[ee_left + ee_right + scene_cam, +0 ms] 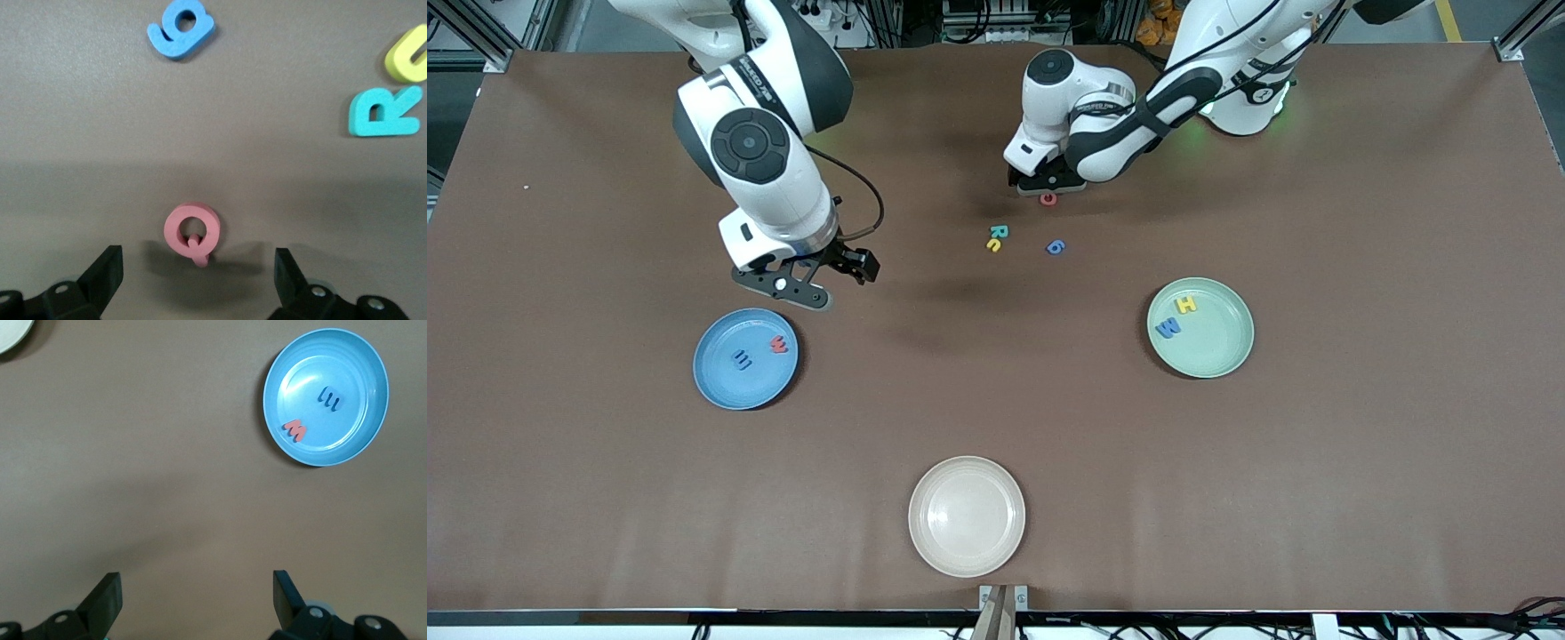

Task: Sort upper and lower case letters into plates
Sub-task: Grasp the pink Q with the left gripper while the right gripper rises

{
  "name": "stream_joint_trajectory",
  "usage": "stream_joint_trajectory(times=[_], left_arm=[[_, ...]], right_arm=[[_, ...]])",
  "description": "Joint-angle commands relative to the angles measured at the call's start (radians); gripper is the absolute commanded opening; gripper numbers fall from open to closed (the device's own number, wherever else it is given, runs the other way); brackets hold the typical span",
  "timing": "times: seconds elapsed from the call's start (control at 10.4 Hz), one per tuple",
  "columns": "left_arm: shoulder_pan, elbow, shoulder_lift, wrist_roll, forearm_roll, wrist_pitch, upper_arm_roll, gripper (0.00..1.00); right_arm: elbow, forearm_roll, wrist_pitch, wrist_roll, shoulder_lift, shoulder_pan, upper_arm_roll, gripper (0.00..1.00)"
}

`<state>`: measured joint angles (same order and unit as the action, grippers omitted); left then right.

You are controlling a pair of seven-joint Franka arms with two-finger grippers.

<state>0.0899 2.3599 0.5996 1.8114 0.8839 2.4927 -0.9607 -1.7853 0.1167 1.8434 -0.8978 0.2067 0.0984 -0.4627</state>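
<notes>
My left gripper (1049,188) is open and low over the table, its fingers either side of a red Q (192,233), apart from it; the Q also shows in the front view (1048,199). Nearer the camera lie a teal R (999,232), a yellow c (992,244) and a blue g (1055,247). The pale green plate (1218,351) holds a yellow H (1186,305) and a blue M (1168,328). The blue plate (729,387) holds a red w (779,344) and a blue m (742,359). My right gripper (800,289) is open and empty, up beside the blue plate.
A cream-white plate (967,516) sits near the table's front edge, empty. The right wrist view shows the blue plate (360,440) and a corner of the cream plate (12,337).
</notes>
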Motion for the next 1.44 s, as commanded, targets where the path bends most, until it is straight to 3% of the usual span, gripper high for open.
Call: stream_joint_trajectory(times=[0.0,0.29,0.38,0.57,0.86,0.96,1.34], left_arm=[[0.011,0.009,0.000,0.046,0.065,0.018,0.029,0.99],[-0.001,0.007,0.045,0.155,0.211,0.021,0.030,0.87],[0.001,0.004,0.049,0.158,0.217,0.021,0.031,0.81],[0.005,0.006,0.051,0.195,0.218,0.021,0.030,0.79],[0.011,0.007,0.058,0.242,0.218,0.021,0.030,0.56],[0.011,0.007,0.062,0.247,0.216,0.021,0.030,0.56],[0.011,0.006,0.065,0.247,0.216,0.021,0.030,0.36]], right_arm=[[0.067,-0.009,-0.102,-0.003,-0.030,-0.011,-0.016,1.00],[0.104,-0.011,-0.121,-0.004,-0.035,-0.006,-0.017,1.00],[0.110,-0.011,-0.121,0.000,-0.035,-0.006,-0.017,1.00],[0.118,-0.011,-0.119,0.032,-0.035,-0.009,-0.017,1.00],[0.138,-0.006,-0.119,0.095,-0.032,-0.014,-0.013,1.00],[0.139,-0.005,-0.119,0.103,-0.032,-0.012,-0.011,1.00],[0.158,0.008,-0.108,0.105,-0.020,-0.008,-0.002,1.00]])
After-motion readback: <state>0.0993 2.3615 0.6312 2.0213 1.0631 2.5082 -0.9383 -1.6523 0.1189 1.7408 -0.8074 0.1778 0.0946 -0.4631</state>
